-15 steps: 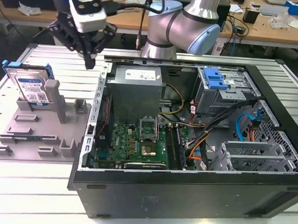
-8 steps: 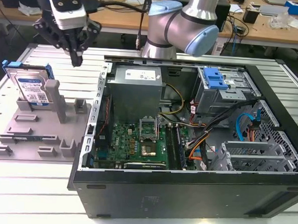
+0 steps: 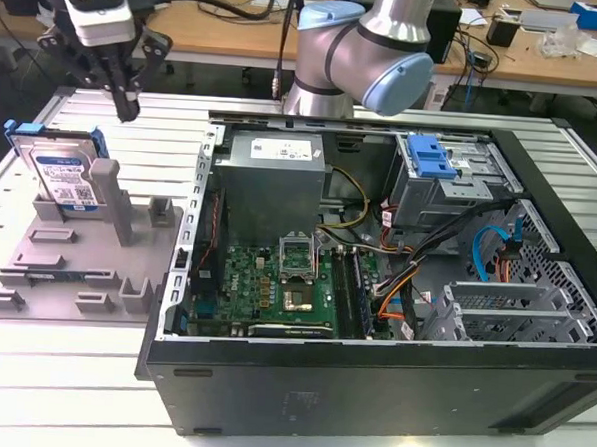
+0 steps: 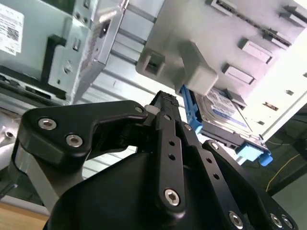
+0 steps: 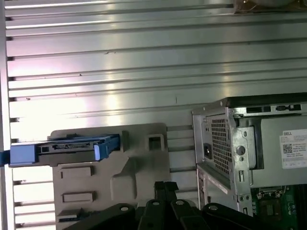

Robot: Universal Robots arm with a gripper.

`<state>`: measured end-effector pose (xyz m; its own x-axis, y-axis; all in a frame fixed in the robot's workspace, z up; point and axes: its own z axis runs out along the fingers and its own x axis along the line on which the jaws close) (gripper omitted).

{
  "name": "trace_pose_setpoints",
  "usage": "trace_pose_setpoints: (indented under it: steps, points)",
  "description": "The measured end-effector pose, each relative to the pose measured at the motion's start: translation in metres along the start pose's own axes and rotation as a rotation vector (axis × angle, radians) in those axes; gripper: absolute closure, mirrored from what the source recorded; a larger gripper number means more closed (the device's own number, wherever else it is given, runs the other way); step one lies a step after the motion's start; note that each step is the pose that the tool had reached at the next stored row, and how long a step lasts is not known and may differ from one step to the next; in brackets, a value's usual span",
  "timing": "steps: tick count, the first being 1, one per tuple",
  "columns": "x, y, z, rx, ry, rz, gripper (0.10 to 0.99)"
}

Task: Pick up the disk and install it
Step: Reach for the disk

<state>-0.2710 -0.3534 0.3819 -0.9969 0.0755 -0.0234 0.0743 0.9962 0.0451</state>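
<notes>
The disk, silver with a blue-and-white label and a blue frame, stands on edge in a slot of the grey holder at the exterior view's left. My gripper hangs above the holder, a little to the exterior view's right of the disk and apart from it. Its black fingers are shut with nothing between them. The first wrist view shows the disk edge-on beyond the fingertips. In the second wrist view the disk lies past the shut gripper.
An open computer case takes up the middle and the exterior view's right. It holds a power supply, a motherboard, a drive cage with a blue tab and a thin blue cable. The arm's base stands behind the case.
</notes>
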Motion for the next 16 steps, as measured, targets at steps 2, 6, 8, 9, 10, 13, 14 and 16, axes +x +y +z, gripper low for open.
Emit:
trace_pose_setpoints:
  steps: [2, 6, 8, 9, 10, 13, 14, 16]
  points:
    - [0.0075, 0.0036, 0.0004, 0.0, 0.0001, 0.0, 0.98]
    - [0.0289, 0.0125, 0.0015, 0.0, 0.0001, 0.0, 0.98]
    - [0.0384, 0.0164, 0.002, 0.0, 0.0001, 0.0, 0.98]
    - [0.0431, 0.0184, 0.0023, 0.0, 0.0001, 0.0, 0.98]
    - [0.047, 0.0199, 0.0025, 0.0, 0.0001, 0.0, 0.98]
    - [0.0628, 0.0265, 0.0034, 0.0, 0.0, 0.0, 0.98]
    - [0.066, 0.0278, 0.0036, 0.0, 0.0001, 0.0, 0.98]
    - [0.0713, 0.0299, 0.0038, 0.0, 0.0, 0.0, 0.98]
